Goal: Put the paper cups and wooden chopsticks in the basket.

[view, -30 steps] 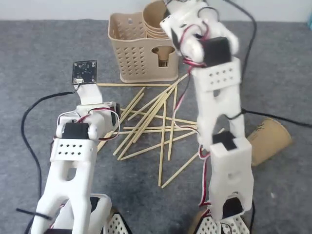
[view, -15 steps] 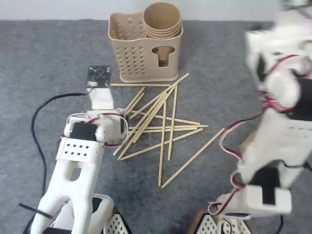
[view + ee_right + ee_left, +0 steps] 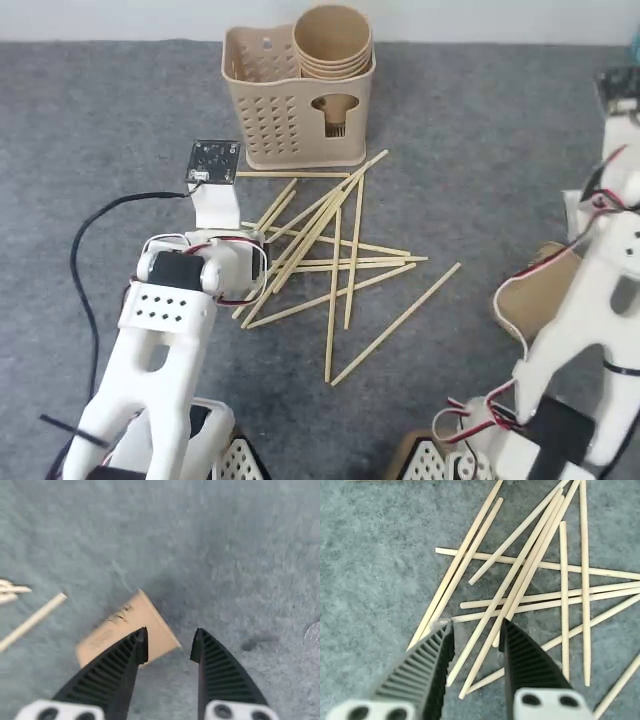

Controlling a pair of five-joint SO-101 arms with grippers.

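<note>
Several wooden chopsticks (image 3: 330,250) lie crossed on the grey carpet in front of the beige basket (image 3: 280,115). A stack of paper cups (image 3: 333,40) stands in the basket's right part. My left gripper (image 3: 475,627) hangs open just above the chopsticks (image 3: 520,580), holding nothing. One more paper cup (image 3: 125,627) lies on its side at the right; in the high view this cup (image 3: 535,290) is partly hidden by the right arm (image 3: 610,270). My right gripper (image 3: 170,635) is open above the cup's edge.
A black cable (image 3: 95,230) curls over the carpet left of the left arm (image 3: 165,310). Bare carpet lies between the chopstick pile and the lying cup. The arm bases stand at the near edge.
The right arm has swung away from over the basket to the right side, above the lying cup. The left arm has shifted slightly right, toward the chopsticks.
</note>
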